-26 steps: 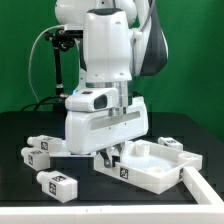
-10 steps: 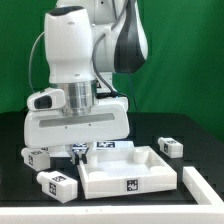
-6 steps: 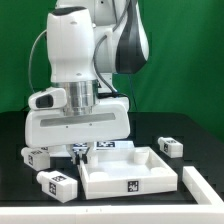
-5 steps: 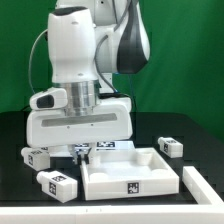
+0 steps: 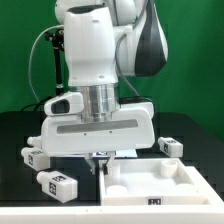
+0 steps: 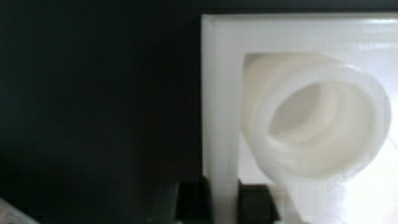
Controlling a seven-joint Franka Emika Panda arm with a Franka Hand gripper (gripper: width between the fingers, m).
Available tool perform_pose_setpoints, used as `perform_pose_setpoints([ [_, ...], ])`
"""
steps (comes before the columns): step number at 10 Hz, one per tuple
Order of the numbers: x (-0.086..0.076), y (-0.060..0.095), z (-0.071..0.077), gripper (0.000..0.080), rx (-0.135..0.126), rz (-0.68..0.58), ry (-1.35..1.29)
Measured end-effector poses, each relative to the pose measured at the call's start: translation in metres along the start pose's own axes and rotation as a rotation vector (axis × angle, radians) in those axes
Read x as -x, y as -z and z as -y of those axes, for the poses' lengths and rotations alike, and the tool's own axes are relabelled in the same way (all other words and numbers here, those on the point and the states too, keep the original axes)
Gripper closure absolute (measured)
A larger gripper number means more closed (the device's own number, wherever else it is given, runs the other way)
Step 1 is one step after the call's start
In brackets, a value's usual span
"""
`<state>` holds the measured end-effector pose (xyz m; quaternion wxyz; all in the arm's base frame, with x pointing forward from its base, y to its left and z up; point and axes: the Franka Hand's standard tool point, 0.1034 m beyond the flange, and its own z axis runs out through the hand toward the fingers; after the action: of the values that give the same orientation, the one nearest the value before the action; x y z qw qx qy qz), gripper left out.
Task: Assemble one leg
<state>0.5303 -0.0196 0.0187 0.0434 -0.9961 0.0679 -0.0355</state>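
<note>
The large white panel with a raised rim (image 5: 160, 186) lies at the front of the exterior view's right. My gripper (image 5: 101, 157) stands over its far-left corner, fingers down. In the wrist view my gripper (image 6: 222, 192) has one dark finger (image 6: 187, 196) on each side of the panel's rim (image 6: 222, 80), shut on it. A round socket (image 6: 329, 110) shows inside the panel. Four white tagged legs lie loose on the table: two at the left (image 5: 37, 157), one at the front left (image 5: 56, 183), one behind the panel at the right (image 5: 172, 147). None is held.
The arm's wide white body (image 5: 97, 130) hangs low over the table's middle and hides what lies behind it. The black table (image 5: 20, 195) ends at a green backdrop.
The arm has swung toward the exterior view's right and the panel has slid with it, to the right and the front. The loose legs have stayed in place.
</note>
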Motion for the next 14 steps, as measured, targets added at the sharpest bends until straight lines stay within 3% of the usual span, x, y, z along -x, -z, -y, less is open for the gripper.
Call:
perform_pose_setpoints([
  [1, 0.000, 0.000, -0.002, 0.0744, 0.006, -0.001, -0.125],
  [6, -0.001, 0.000, -0.003, 0.0738, 0.015, -0.005, -0.074],
  [9, -0.018, -0.001, 0.003, 0.0738, 0.021, -0.029, 0.002],
  [14, -0.019, -0.001, 0.002, 0.0738, 0.039, 0.001, 0.033],
])
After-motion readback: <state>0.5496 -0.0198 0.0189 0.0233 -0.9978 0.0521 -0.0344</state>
